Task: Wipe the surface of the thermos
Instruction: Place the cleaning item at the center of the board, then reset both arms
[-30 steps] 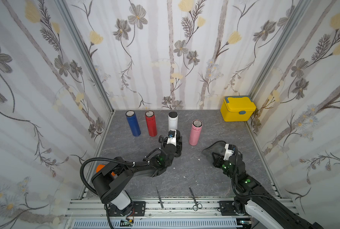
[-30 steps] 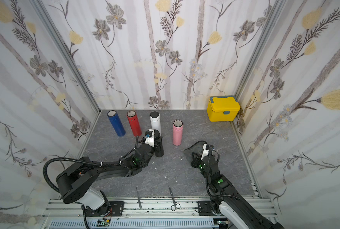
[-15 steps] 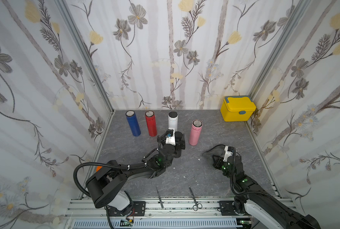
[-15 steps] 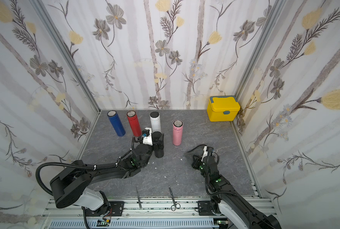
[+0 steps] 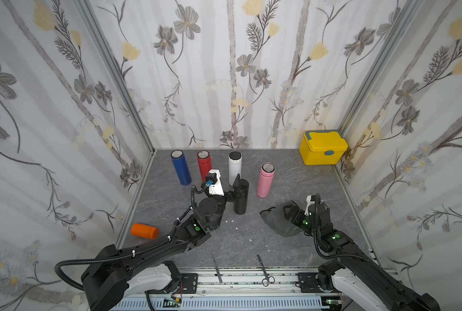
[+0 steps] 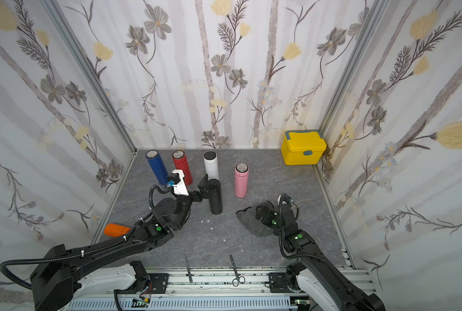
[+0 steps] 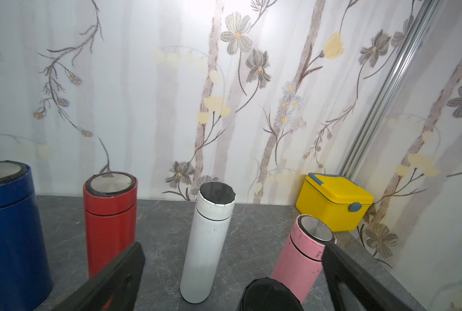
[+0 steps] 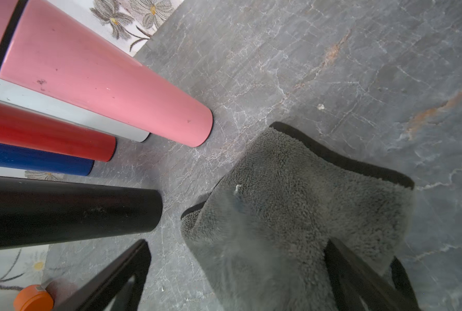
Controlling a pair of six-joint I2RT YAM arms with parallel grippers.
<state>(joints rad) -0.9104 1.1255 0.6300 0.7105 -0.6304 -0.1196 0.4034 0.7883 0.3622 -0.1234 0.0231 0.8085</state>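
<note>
While the left gripper (image 7: 233,251) is rising wide open off the upright black thermos (image 5: 241,199), which is sitting on the table (image 5: 291,172) just before the white thermos (image 5: 235,167), it is needing to keep clear so that no finger is tipping it. The right gripper (image 8: 238,245) is hanging open over the grey cloth (image 8: 305,188) lying on the table, and is wanting a clean lift. Both are now letting go, having been clamped on thermos and cloth a second ago.
</note>
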